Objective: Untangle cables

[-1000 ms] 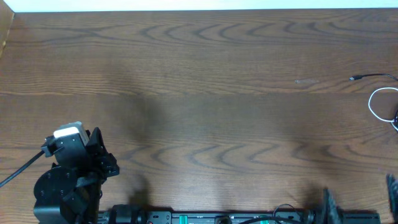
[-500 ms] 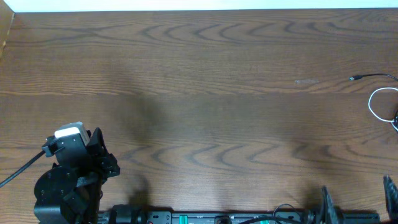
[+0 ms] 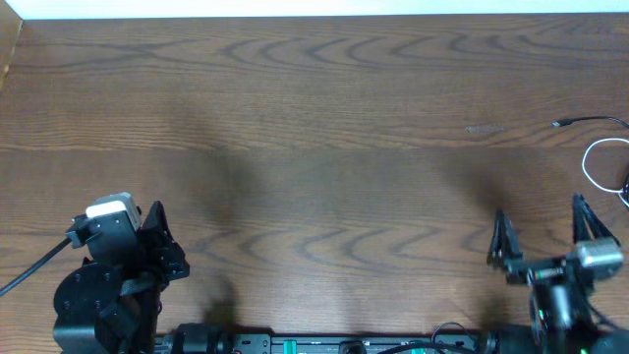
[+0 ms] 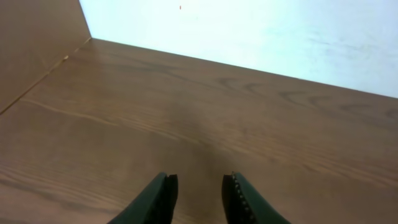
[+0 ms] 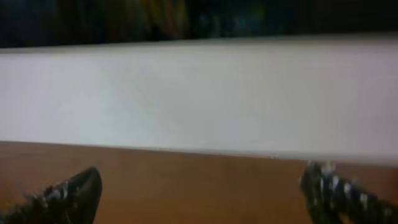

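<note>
The cables lie at the table's far right edge in the overhead view: a thin black cable with a small plug end, and a white cable curled in a loop just below it, both partly cut off by the frame. My right gripper stands wide open over bare wood, nearer the front edge than the cables, with nothing between its fingers. My left gripper is at the front left, far from the cables. Its jaws are a little apart and empty.
The wooden table has a raised wooden side wall at the left and a white strip along the far edge. A black rail runs along the front edge between the arm bases.
My right gripper has come down from the bottom right edge into the overhead view, moving away from the front edge. The left arm has stayed in place. The cables have not moved.
</note>
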Available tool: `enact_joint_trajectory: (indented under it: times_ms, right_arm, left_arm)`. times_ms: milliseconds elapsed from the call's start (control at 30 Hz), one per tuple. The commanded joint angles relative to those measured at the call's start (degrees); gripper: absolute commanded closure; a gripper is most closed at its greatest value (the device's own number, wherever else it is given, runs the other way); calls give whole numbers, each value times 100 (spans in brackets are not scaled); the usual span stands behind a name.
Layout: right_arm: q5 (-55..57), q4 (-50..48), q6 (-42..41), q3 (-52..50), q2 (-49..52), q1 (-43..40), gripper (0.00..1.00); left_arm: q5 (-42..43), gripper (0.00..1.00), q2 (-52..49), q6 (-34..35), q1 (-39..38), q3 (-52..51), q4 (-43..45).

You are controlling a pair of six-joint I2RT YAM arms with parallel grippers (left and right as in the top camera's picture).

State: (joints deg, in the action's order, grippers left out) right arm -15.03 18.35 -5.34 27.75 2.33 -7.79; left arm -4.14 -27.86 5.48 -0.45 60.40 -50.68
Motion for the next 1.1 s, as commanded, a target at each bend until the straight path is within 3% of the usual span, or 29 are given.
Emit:
enact_joint_trajectory:
  times_ms: [0, 133, 267, 467, 800, 1067]
  right_arm:
    - [715, -527, -673, -684, -39, 28, 1]
    - [798, -1447, -728, -1381, -39, 28, 1]
    - [1838, -1545, -1720, -1843, -35, 28, 1]
    - [1897, -2065, -1823, -2385, -35, 28, 1]
    - [1902, -1784, -1860, -2542, -33, 28, 1]
    - [2033, -1132, -2459, -2599, 0, 28, 1]
  left_arm:
    - [63, 66, 20, -57, -17, 59, 17]
    - [61, 61, 20, -59, -17, 59, 15]
    - [42, 60, 20, -59, -17, 59, 17]
    - [44, 60, 20, -59, -17, 59, 15]
    - [42, 59, 20, -79, -17, 59, 11]
    - [44, 59, 20, -76, -17, 59, 11]
